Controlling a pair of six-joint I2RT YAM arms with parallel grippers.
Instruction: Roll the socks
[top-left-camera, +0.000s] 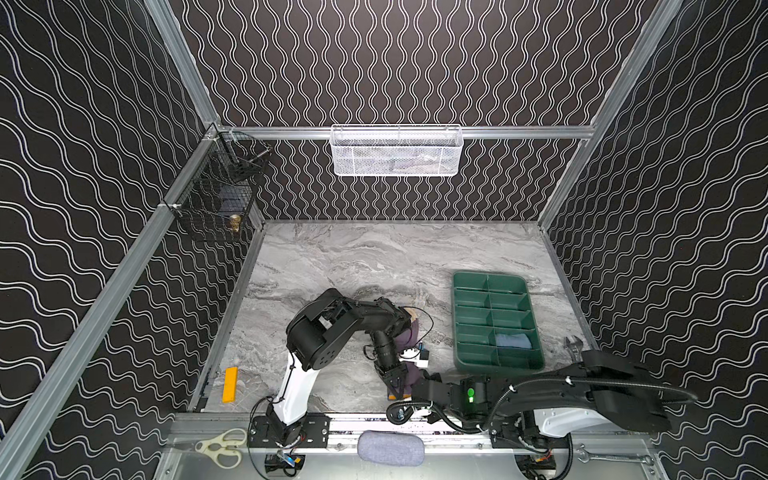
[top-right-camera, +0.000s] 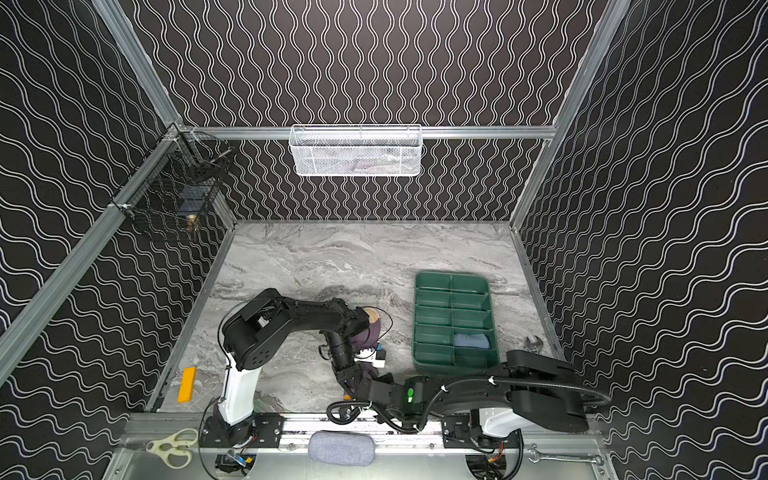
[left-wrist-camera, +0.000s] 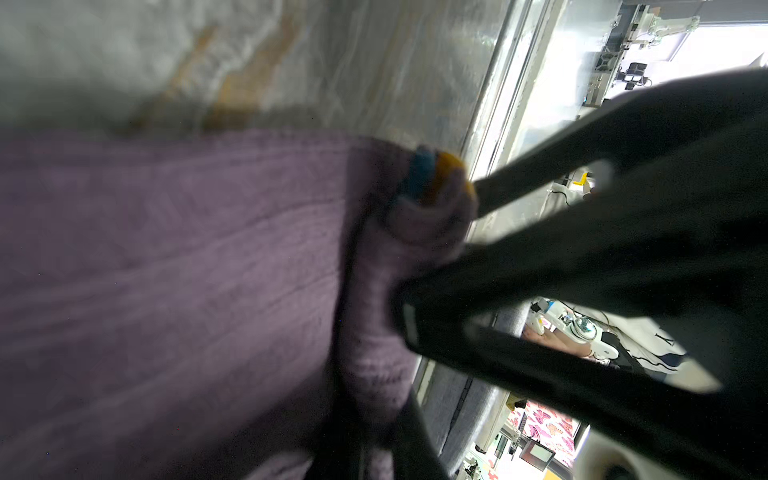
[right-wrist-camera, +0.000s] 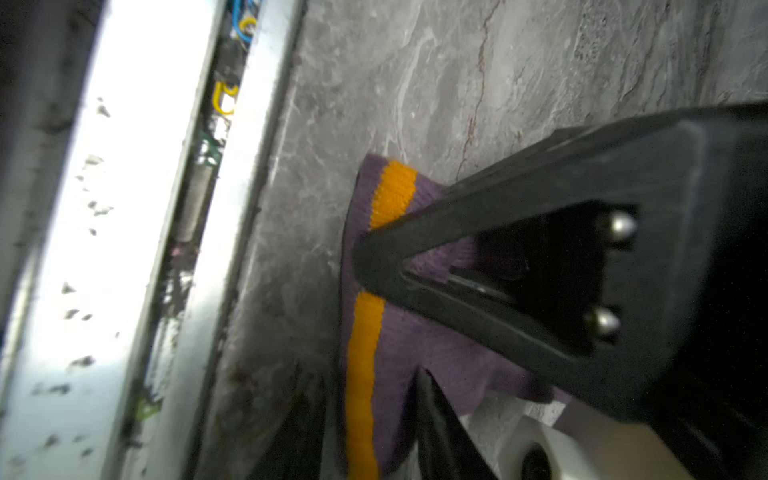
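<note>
The purple sock (top-left-camera: 405, 338) lies near the table's front middle, its tan toe (top-left-camera: 410, 312) pointing away and the orange-striped cuff (right-wrist-camera: 361, 374) toward the front rail. My left gripper (top-left-camera: 395, 380) reaches down over the sock and is shut on purple fabric near the cuff (left-wrist-camera: 374, 374). From the right, my right gripper (top-left-camera: 409, 384) comes in low. Its fingers (right-wrist-camera: 440, 432) stand apart on either side of the cuff's striped edge. The light blue sock (top-left-camera: 513, 340) sits bunched in a compartment of the green tray (top-left-camera: 457, 316).
The green tray stands right of the sock. A wrench (top-left-camera: 573, 347) lies beyond it and a yellow block (top-left-camera: 230, 384) at the front left. Scissors (top-left-camera: 222, 449), a grey pad (top-left-camera: 390, 448) and a spanner (top-left-camera: 611, 457) rest on the front frame. Baskets (top-left-camera: 397, 149) hang on the walls.
</note>
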